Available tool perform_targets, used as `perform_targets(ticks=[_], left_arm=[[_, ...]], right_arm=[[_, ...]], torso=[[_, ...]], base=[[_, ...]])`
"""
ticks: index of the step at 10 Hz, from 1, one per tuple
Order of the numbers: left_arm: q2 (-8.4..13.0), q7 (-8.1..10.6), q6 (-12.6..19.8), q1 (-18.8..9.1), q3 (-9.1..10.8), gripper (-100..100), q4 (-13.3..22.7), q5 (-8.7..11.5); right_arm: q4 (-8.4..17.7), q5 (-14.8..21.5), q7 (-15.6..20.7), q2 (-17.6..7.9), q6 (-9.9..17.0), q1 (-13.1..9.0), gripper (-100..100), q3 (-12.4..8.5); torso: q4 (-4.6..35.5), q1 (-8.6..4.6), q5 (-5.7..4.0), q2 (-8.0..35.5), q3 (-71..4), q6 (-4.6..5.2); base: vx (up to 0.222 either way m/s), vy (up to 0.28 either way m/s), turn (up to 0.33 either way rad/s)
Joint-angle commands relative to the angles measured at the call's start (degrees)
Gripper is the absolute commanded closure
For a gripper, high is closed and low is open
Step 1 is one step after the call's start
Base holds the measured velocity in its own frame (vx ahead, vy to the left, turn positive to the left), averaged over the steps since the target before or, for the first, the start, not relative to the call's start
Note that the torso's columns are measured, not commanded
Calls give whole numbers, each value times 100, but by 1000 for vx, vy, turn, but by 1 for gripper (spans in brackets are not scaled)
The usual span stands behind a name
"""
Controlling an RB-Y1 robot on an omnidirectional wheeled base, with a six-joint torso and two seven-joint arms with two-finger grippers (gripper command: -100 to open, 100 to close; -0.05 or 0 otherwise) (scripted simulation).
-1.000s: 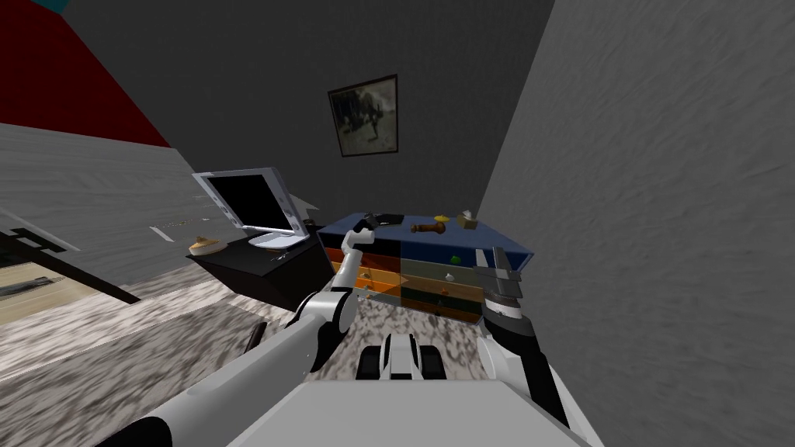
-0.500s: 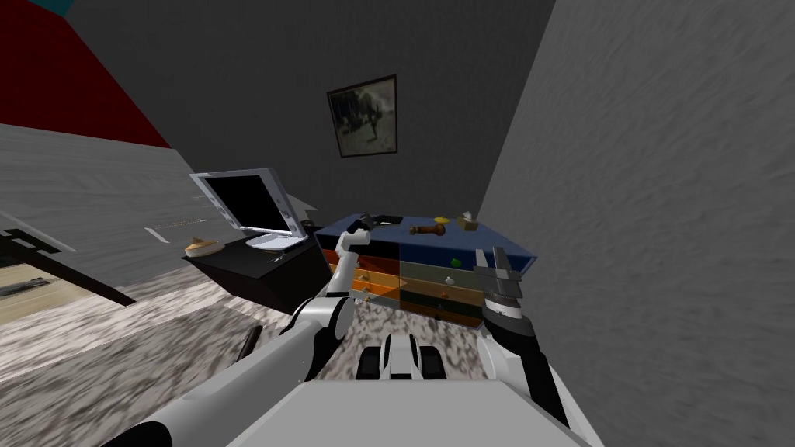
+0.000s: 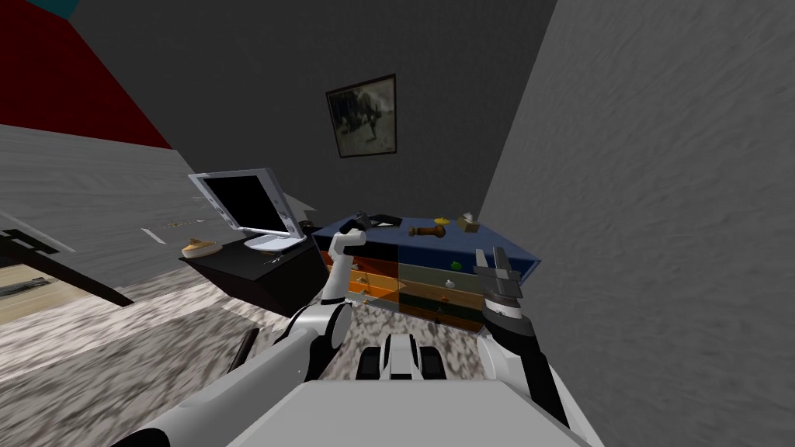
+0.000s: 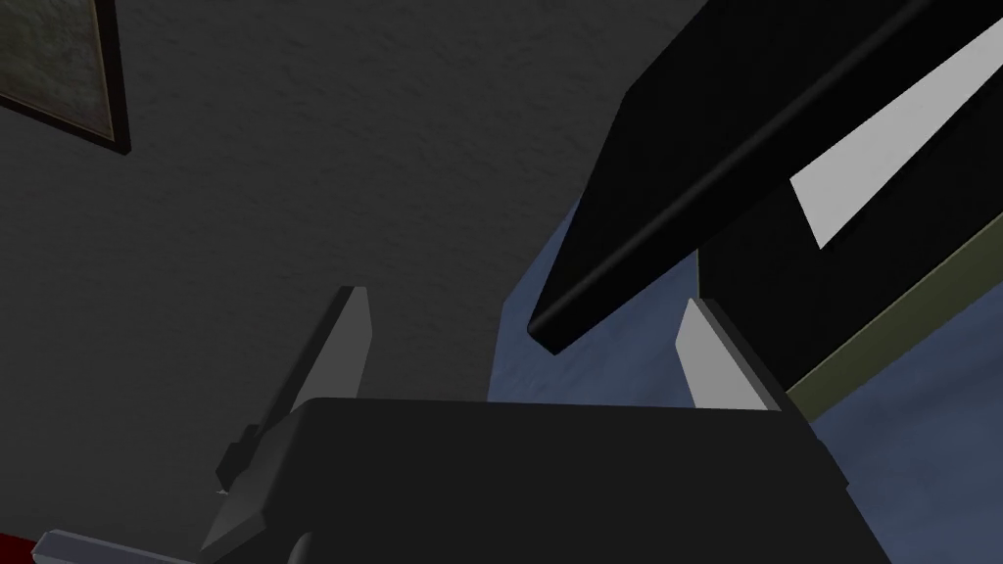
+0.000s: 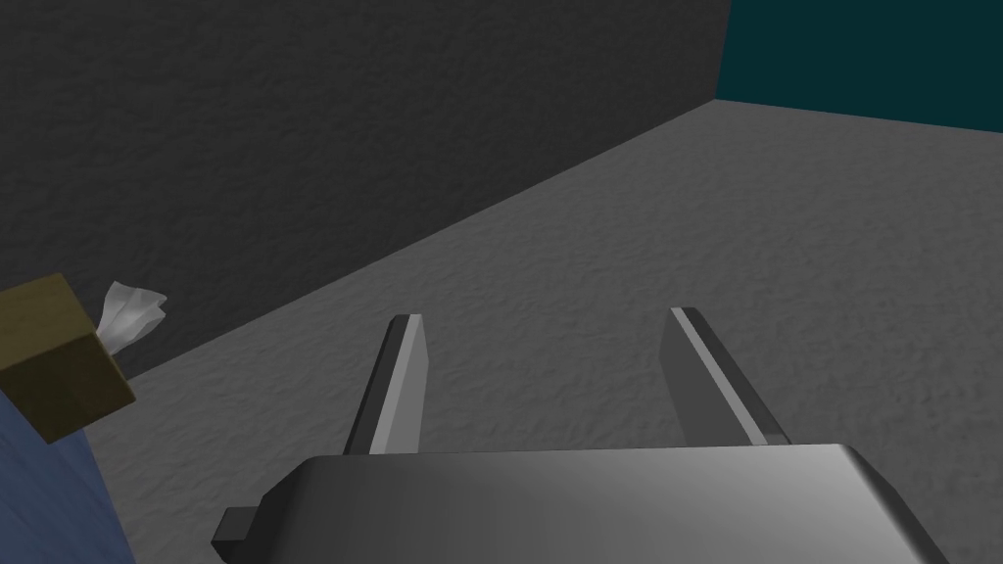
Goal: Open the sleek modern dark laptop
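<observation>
lifting the lid looked the step in hand: the laptop [image 4: 705, 127], a thin matte-black slab with a squared corner, lay on top of the blue dresser [image 3: 435, 273], that corner between the spread fingers of my left gripper [image 4: 524, 299]. the next move wanted a push up under it. my right gripper [image 5: 544, 315] hung released by the dresser's end.
</observation>
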Motion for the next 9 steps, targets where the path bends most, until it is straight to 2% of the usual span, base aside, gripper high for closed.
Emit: perform_targets(ticks=[1, 3, 4, 5, 7, 8, 9], left_arm=[[73, -136, 328, 255, -11, -100, -425, 262], [73, -136, 423, 255, -11, -100, -771, 262], [125, -255, 661, 508, -26, -100, -932, 488], [125, -255, 776, 508, -26, -100, -1054, 488], [125, -255, 777, 508, -26, -100, -1347, 488], [177, -374, 1067, 761, -40, -100, -1539, 714], [177, -374, 1130, 761, -40, -100, -1734, 714]], right_arm=[[0, 0, 0, 0, 0, 0, 0, 0], [0, 0, 0, 0, 0, 0, 0, 0], [0, 0, 0, 0, 0, -1, 0, 0], [0, 0, 0, 0, 0, 0, 0, 0], [0, 0, 0, 0, 0, -1, 0, 0], [0, 0, 0, 0, 0, -1, 0, 0], [0, 0, 0, 0, 0, 0, 0, 0]], torso=[[2, 9, 3, 11, 6, 0], [2, 2, 1, 8, 4, 0], [5, 8, 2, 18, 11, 0], [5, 8, 3, 11, 8, -3], [4, 9, 3, 16, 9, 0], [15, 11, 2, 27, 17, 0], [9, 1, 1, 16, 12, -2]], base=[[67, -33, 6], [47, -36, 10], [57, -34, 8], [67, -38, 16], [17, -10, 1], [45, -33, 11], [59, -41, 17]])
